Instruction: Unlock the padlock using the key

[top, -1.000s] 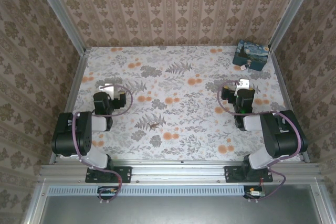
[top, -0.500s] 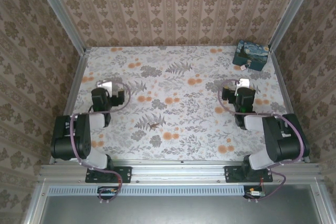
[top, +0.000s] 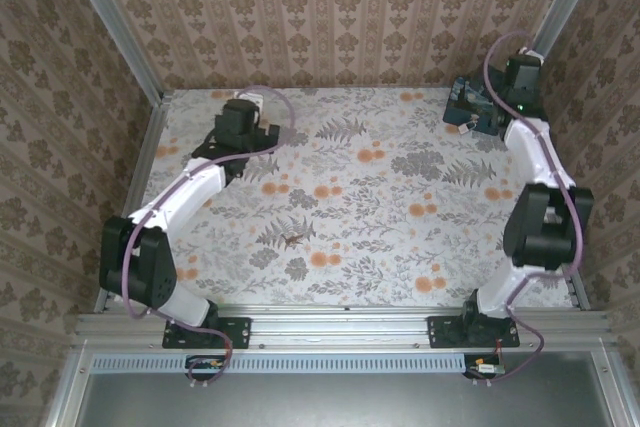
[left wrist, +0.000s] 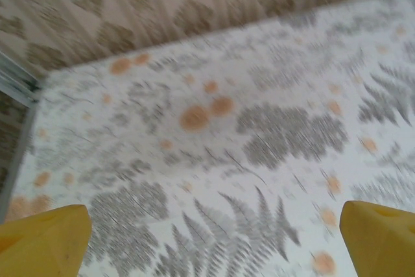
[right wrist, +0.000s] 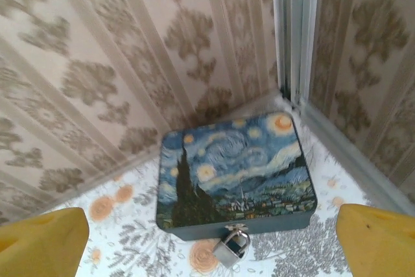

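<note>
Step in hand: reaching out, nothing grasped yet. Right tool (right wrist: 209, 241) is spread wide and empty, hovering at the far right corner and looking down at the blue box (right wrist: 233, 173). The padlock (right wrist: 233, 246) sits at the box's front edge, touching it. It looks hooked through the latch, but it's too small and soft in the right wrist view to be sure. Left tool (left wrist: 211, 238) is also spread wide and empty, over bare table (top: 380, 207) at the far left.

The key (top: 293, 239) lies flat on the table near the middle, toward the arms, well apart from both tools and from the padlock.

Next move, as I read it: one tool drops to the key and pinches it. It's thin and flat, so fingertips must close low at the table. The other steadies the padlock.
</note>
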